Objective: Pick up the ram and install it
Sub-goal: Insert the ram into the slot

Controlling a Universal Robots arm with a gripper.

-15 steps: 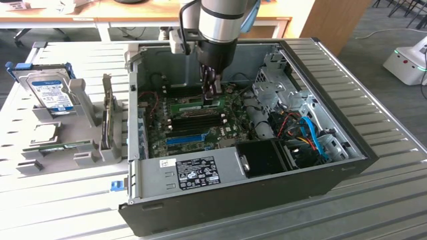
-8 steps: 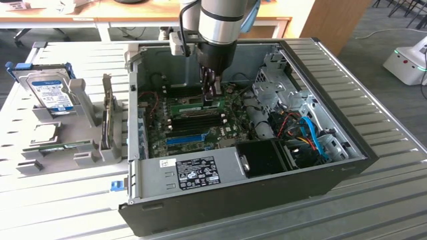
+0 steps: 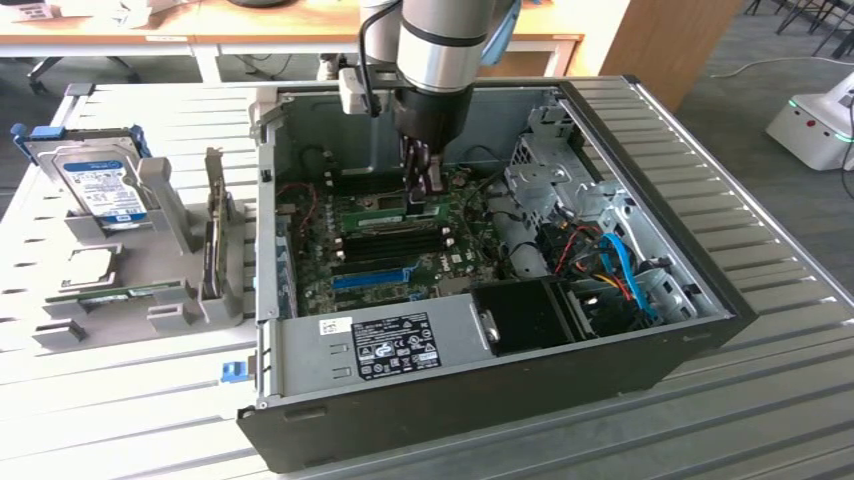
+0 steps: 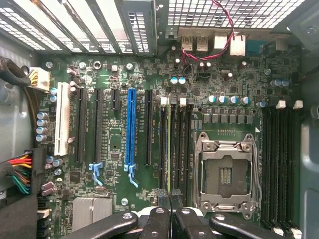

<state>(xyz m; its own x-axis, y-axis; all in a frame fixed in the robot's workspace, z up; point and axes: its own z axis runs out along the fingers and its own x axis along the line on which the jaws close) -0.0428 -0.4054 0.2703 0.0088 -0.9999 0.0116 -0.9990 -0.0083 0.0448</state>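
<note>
Gripper (image 4: pixel 170 201) is clamped tight on the ram (image 4: pixel 169 149). The stick runs edge-on straight out from between the fingers, lined up along a black memory slot (image 4: pixel 175 144) on the motherboard (image 4: pixel 114 139) — between the blue slot (image 4: pixel 131 124) and the CPU socket (image 4: pixel 227 174). Can't tell if it's actually seated. All of this is down inside the open case (image 3: pixel 467 400).

The computer case (image 3: pixel 534 400) is matt black outside, dull grey sheet metal inside. The motherboard (image 4: pixel 209 99) and the ram (image 4: pixel 169 144) are green circuit board, the blue slot (image 4: pixel 131 129) smooth plastic. The end effector (image 4: pixel 170 199) is matt black, the tabletop (image 3: pixel 747 430) ribbed pale metal.
</note>
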